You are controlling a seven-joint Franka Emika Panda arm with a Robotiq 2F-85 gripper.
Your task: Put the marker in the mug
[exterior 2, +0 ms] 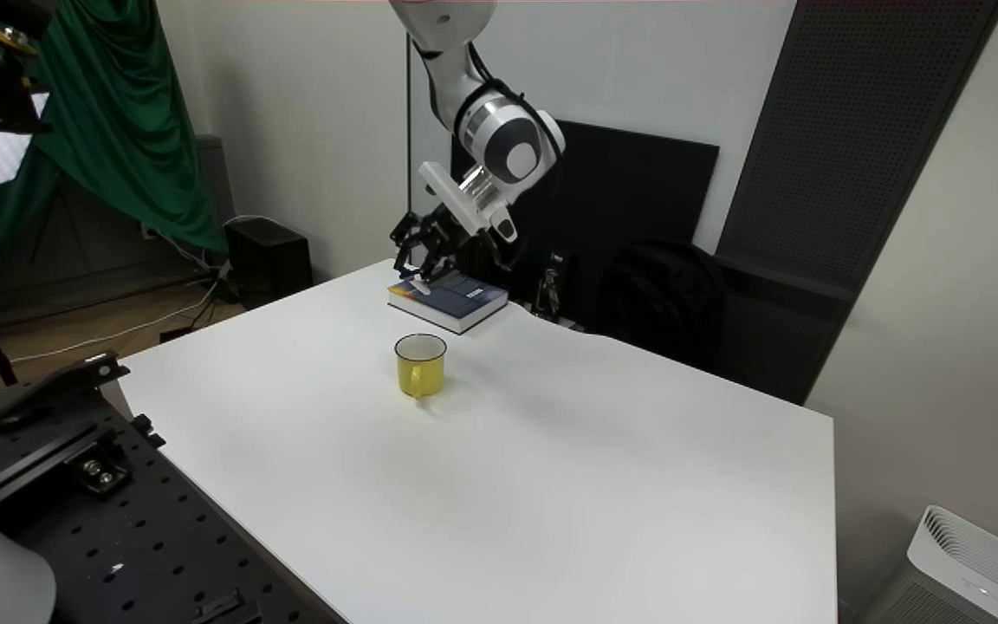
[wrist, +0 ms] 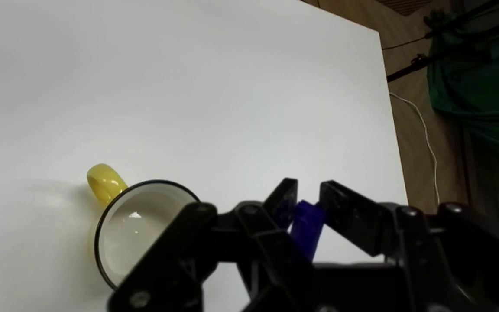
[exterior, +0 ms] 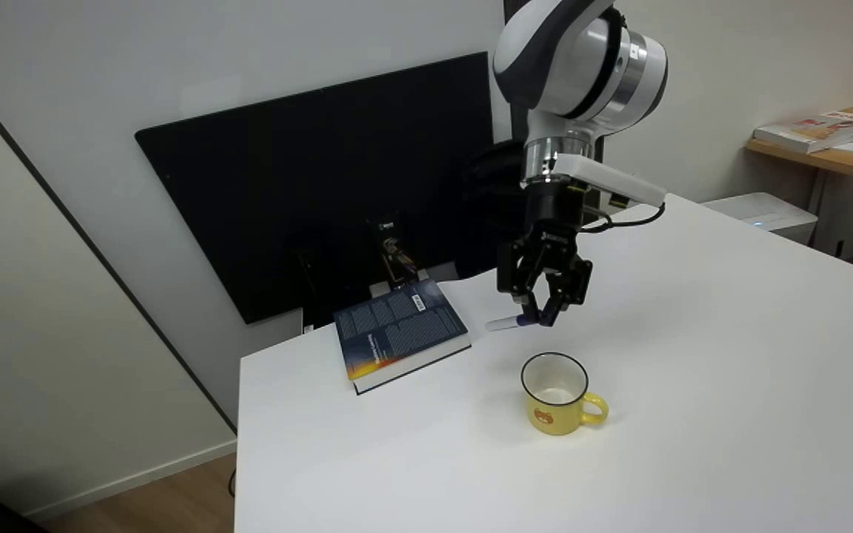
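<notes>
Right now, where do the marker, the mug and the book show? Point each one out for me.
Marker point(exterior: 508, 323): in an exterior view, on its white barrel.
Mug point(exterior: 563, 417): in an exterior view, on its yellow outer wall.
Book point(exterior: 400, 327): in an exterior view, on its dark blue cover.

In an exterior view, a slim, purple-ended white marker point(exterior: 506, 323) is being held sideways; nearer, a dark-rimmed, cylindrical yellow mug point(exterior: 561, 416) with 1 handle pointing right is standing upright.
</notes>
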